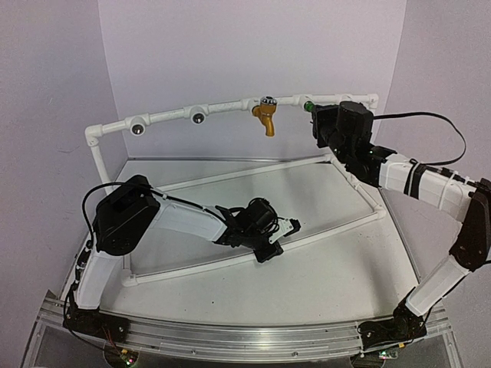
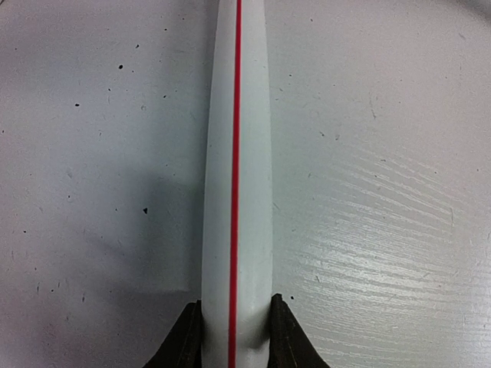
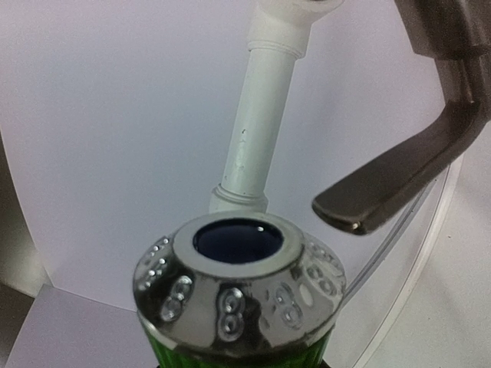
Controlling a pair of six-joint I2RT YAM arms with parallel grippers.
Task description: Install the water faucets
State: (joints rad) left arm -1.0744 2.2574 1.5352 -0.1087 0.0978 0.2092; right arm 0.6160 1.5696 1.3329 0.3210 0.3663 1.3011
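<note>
A mustard-yellow faucet [image 1: 266, 116] hangs from the top rail of the white pipe frame [image 1: 230, 106]. Just right of it, a green faucet [image 1: 308, 106] sits at the rail, with my right gripper [image 1: 316, 116] shut on it. In the right wrist view the green faucet's silver cap [image 3: 238, 284] fills the foreground and hides my fingers. Behind it stands a white pipe [image 3: 257, 138]. My left gripper [image 2: 234, 333] is shut on the frame's low front pipe [image 2: 253, 153], which bears a red stripe. Its dark fingertips [image 2: 184, 341] press both sides.
Two round silver-centred sockets [image 1: 139, 127] [image 1: 198, 117] sit on the rail's left part. A grey metal lever-shaped piece [image 3: 399, 176] juts in at the right of the right wrist view. Lilac walls close the back and sides. Frame pipes cross the white tabletop [image 1: 322, 268].
</note>
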